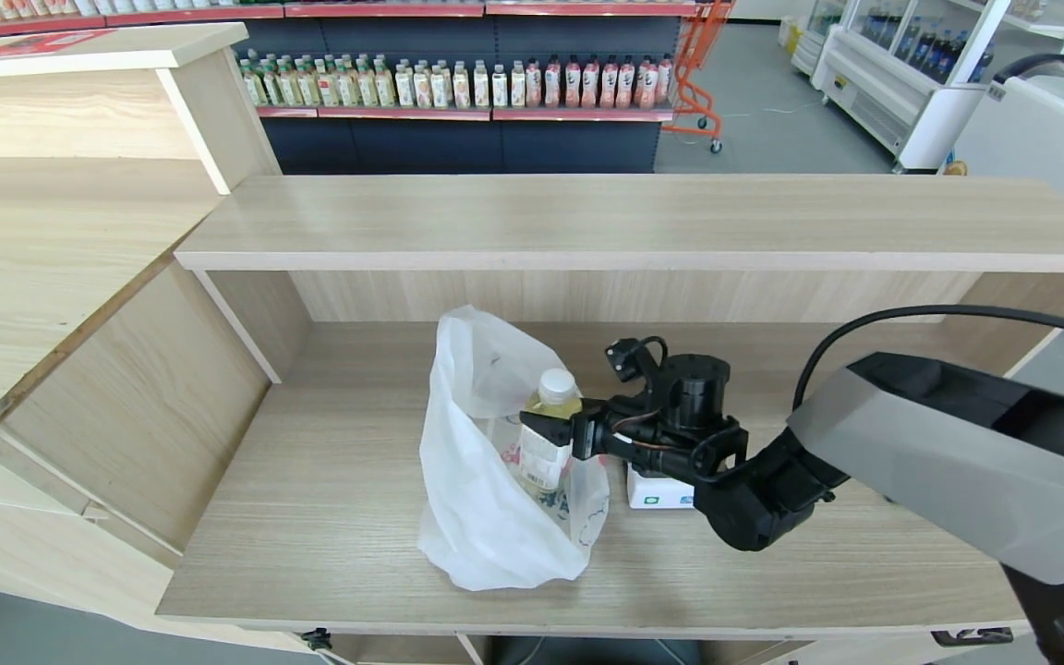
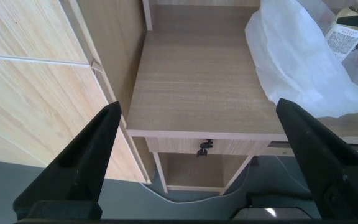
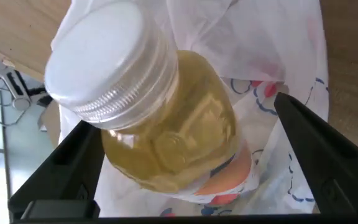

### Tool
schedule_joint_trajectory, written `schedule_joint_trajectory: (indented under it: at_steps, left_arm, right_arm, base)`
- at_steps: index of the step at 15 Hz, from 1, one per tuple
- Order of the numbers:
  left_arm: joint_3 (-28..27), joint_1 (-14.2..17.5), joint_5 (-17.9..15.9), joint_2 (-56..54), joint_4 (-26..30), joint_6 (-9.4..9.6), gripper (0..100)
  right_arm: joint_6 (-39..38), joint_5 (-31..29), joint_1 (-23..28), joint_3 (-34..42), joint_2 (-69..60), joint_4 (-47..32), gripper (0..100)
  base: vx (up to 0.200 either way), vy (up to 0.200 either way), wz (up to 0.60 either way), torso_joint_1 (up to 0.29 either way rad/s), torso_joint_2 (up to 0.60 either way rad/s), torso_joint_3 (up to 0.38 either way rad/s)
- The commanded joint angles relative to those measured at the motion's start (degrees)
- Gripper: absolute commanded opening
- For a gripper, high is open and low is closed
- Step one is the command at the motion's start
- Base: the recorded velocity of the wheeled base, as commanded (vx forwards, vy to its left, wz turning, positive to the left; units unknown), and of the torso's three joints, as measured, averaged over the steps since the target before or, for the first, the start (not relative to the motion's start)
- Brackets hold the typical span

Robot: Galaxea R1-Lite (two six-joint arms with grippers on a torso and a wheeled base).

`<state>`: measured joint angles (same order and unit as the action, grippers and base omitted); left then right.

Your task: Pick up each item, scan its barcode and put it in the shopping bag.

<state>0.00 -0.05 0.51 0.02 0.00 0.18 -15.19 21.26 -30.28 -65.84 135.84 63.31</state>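
A white plastic shopping bag [image 1: 481,499] stands open in the middle of the wooden counter [image 1: 329,517]. My right gripper [image 1: 552,428] is open around a bottle [image 1: 550,434] of yellow drink with a white cap, at its shoulder. The bottle is upright at the bag's mouth, its lower half down inside the bag. The right wrist view shows the cap [image 3: 104,62] and the yellow body [image 3: 185,137] between my fingers [image 3: 316,155], with the bag [image 3: 260,37] behind. My left gripper [image 2: 197,109] hangs open and empty higher than the counter top, away from the bag [image 2: 297,56].
A white box-shaped scanner [image 1: 654,489] sits on the counter just right of the bag, partly under my right arm. A raised ledge [image 1: 643,222] runs along the back and a wooden side wall [image 1: 126,406] closes the left. Bare counter lies left of the bag.
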Motion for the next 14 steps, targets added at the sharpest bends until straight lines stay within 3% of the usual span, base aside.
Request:
schedule_joint_trajectory:
  at_steps: [1, 8, 14]
  left_arm:
    - [0.0, -0.04, 0.02, -0.02, 0.0, -0.01, 100]
    - [0.0, 0.05, 0.02, -0.02, 0.0, 0.08, 100]
    - [0.0, -0.04, 0.02, -0.02, 0.0, 0.08, 100]
  right_arm:
    - [-3.53, 0.18, 0.31, 5.11, -5.85, 0.24, 100]
    - [-7.31, 0.1, -0.83, 9.68, -11.91, 0.5, 100]
    - [-8.63, -0.25, 7.61, 31.3, -30.9, 0.06, 100]
  base:
    - [0.0, 0.0, 0.0, 0.0, 0.0, 0.0]
    - [0.0, 0.0, 0.0, 0.0, 0.0, 0.0]
    - [0.0, 0.0, 0.0, 0.0, 0.0, 0.0]
